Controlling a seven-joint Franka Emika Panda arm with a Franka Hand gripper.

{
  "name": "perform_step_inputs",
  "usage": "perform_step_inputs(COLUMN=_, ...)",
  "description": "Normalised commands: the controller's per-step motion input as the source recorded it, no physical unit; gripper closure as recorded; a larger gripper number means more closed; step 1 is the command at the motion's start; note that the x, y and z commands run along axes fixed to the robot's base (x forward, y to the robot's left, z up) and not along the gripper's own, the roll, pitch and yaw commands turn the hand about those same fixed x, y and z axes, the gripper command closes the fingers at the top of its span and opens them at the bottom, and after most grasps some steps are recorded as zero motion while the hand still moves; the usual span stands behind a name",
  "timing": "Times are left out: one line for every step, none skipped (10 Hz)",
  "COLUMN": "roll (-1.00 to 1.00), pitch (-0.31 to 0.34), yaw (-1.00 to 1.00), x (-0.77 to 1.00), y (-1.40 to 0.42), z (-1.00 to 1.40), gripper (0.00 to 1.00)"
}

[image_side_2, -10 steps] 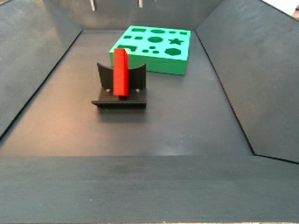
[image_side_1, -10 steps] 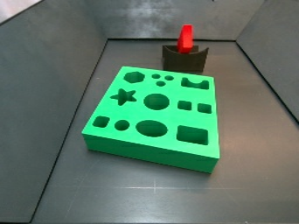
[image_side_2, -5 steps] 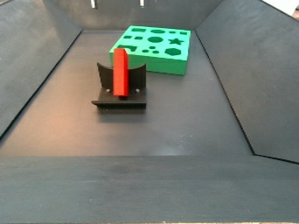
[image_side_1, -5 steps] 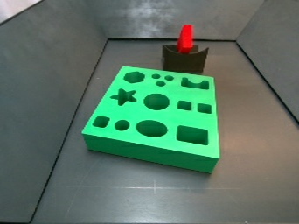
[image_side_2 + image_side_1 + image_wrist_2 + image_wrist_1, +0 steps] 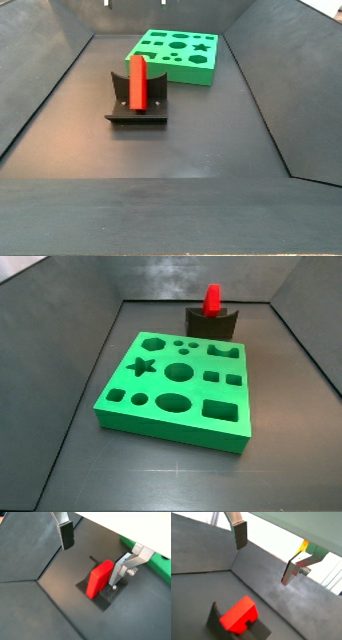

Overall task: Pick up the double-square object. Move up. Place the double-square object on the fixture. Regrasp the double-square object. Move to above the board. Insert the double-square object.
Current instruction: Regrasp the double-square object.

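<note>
- The double-square object (image 5: 136,80) is a flat, smooth red plastic block. It stands upright on edge in the fixture (image 5: 139,103), a dark matt block on a base plate.
- In a side view the red block (image 5: 211,298) sticks up out of the curved notch in the fixture's (image 5: 211,324) top, just behind the board (image 5: 177,386).
- The board is a thick, bright green square slab with shaped holes cut into its top: a star, circles, squares, an oval and a rounded rectangle. All the holes look empty.
- In a side view the board (image 5: 178,52) lies beyond the fixture, near the far wall of the dark grey bin.
- The gripper (image 5: 90,551) shows in the wrist views, hanging above the red block (image 5: 100,578) with its fingers (image 5: 66,535) wide apart and nothing between them.
- In a wrist view the gripper (image 5: 262,555) is well clear of the block (image 5: 240,615), whose stepped outline shows on one edge.
- The fixture (image 5: 217,620) is cut off at that picture's edge.
- One side view shows just the gripper's fingertips at its top edge.
</note>
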Motion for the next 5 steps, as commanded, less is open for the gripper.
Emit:
perform_step_inputs(roll=1.0, pitch=0.217, yaw=0.15, x=0.15, y=-0.05, z=-0.03, gripper=0.0)
perform_step_inputs(roll=0.92, pitch=0.228, yaw=0.2, x=0.17, y=-0.05, z=-0.03, gripper=0.0)
perform_step_inputs(roll=0.68, pitch=0.195, yaw=0.23, x=0.2, y=-0.05, z=-0.03, gripper=0.0)
perform_step_inputs(roll=0.51, pitch=0.163, yaw=0.25, x=0.23, y=-0.05, z=-0.03, gripper=0.0)
perform_step_inputs(roll=0.4, pitch=0.141, yaw=0.25, x=0.24, y=-0.05, z=-0.03, gripper=0.0)
